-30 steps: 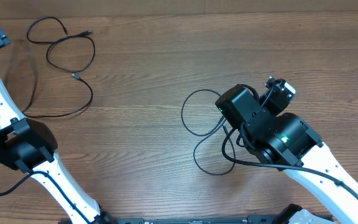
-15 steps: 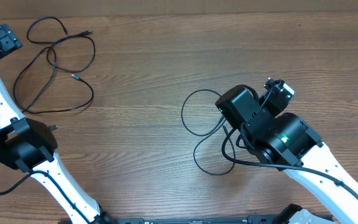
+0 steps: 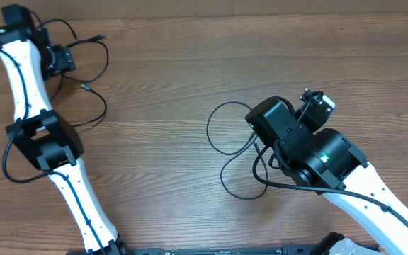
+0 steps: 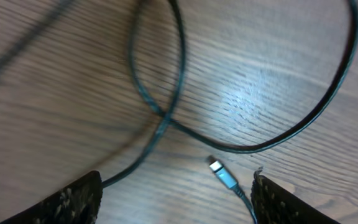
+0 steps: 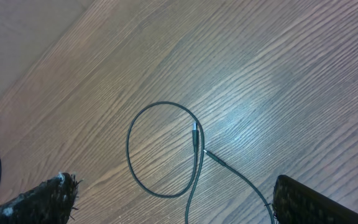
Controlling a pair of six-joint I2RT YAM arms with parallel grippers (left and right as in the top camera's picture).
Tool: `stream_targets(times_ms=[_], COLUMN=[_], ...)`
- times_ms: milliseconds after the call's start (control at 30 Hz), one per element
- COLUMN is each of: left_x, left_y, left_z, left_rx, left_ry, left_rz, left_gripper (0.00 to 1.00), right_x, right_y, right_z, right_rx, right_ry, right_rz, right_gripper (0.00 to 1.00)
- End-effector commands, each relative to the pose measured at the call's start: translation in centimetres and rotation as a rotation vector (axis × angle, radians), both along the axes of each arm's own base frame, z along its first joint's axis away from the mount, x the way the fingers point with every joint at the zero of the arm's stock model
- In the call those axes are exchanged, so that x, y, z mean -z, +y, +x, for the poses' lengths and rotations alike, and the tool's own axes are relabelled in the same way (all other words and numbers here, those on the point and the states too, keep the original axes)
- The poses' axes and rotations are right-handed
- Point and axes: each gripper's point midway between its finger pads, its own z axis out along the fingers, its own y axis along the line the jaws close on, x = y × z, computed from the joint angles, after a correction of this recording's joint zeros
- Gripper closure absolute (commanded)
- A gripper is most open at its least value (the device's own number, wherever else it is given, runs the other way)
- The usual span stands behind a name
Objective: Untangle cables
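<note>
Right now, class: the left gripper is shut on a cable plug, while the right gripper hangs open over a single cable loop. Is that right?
No. The left gripper is open: the left wrist view shows its fingers wide apart, the plug lying free on the table between them. The right gripper does hang open over a single cable loop.

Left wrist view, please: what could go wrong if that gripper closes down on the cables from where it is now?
The left gripper stands open near a crossing of the cables; closing there could pinch both strands and tighten the tangle. The plug lies loose just ahead of the fingers, so it might be caught or dragged instead of a strand.
</note>
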Motion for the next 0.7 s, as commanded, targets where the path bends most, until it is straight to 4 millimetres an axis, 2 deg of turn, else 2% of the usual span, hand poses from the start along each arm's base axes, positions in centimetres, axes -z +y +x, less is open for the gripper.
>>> stream_targets(times_ms=[0, 100, 233, 400, 667], left_x=[2.8, 3.1, 2.8, 2.9, 3.8], left_y=[-0.3, 0.7, 1.8, 2.0, 2.0], left_z=[0.4, 1.1, 2.1, 2.9, 3.8], left_rx=[0.037, 0.018, -0.001, -0.005, -0.003], left_ry=[0.041, 0.026, -0.010, -0.039, -0.061], left_rz=[0.023, 0.076, 0.129, 0.132, 0.136], left_gripper=[0.23, 0.23, 0.34, 0.42, 0.43], right_x=[-0.4, -0.4, -0.4, -0.3, -0.3], right_y=[0.0, 0.0, 0.0, 0.0, 0.0], right_z=[0.0, 0.0, 0.1, 0.0, 0.0], right_rx=[-0.005, -0.005, -0.005, -0.006, -0.006], right_ry=[-0.009, -0.009, -0.010, -0.009, -0.009], right_rz=[0.002, 0.002, 0.002, 0.002, 0.002], right_gripper=[0.00, 0.00, 0.00, 0.00, 0.00])
